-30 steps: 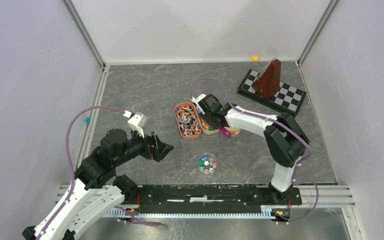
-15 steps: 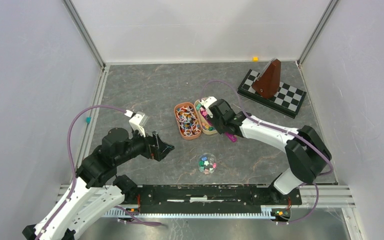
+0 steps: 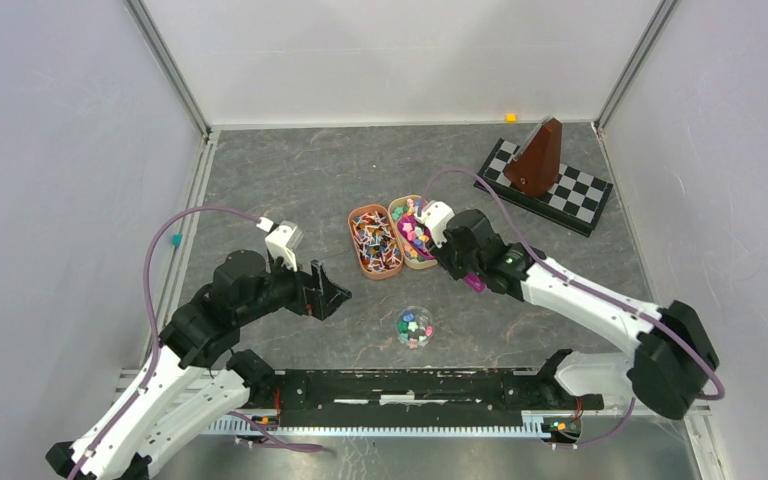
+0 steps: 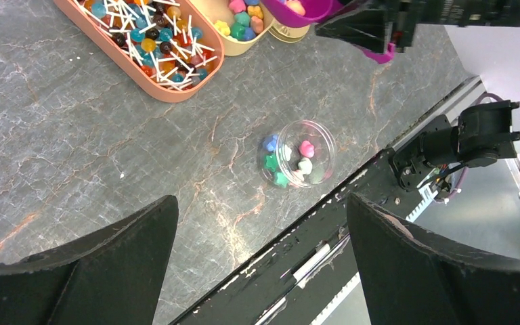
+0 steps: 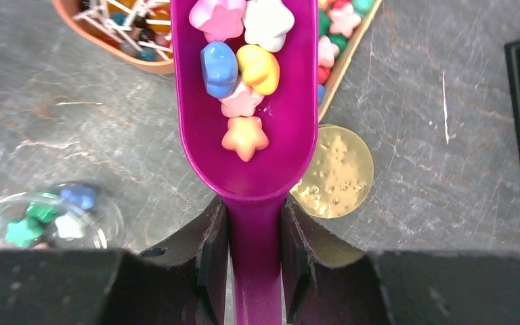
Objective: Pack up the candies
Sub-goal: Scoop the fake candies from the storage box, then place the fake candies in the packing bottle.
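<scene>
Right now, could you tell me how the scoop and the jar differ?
The scoop is opaque purple; the jar is clear. The scoop is clamped in the jaws of the right gripper; the jar stands free on the table. Both hold star candies.

Marbled table [image 3: 290, 180] carries orange tray [image 4: 169, 97], beige tray [image 4: 233, 49] (touching), clear jar [image 4: 326, 139], chessboard [image 3: 580, 195]

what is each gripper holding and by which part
The right gripper grips the purple scoop by its handle, candies lying in its bowl. The left gripper is open, holding nothing.
</scene>
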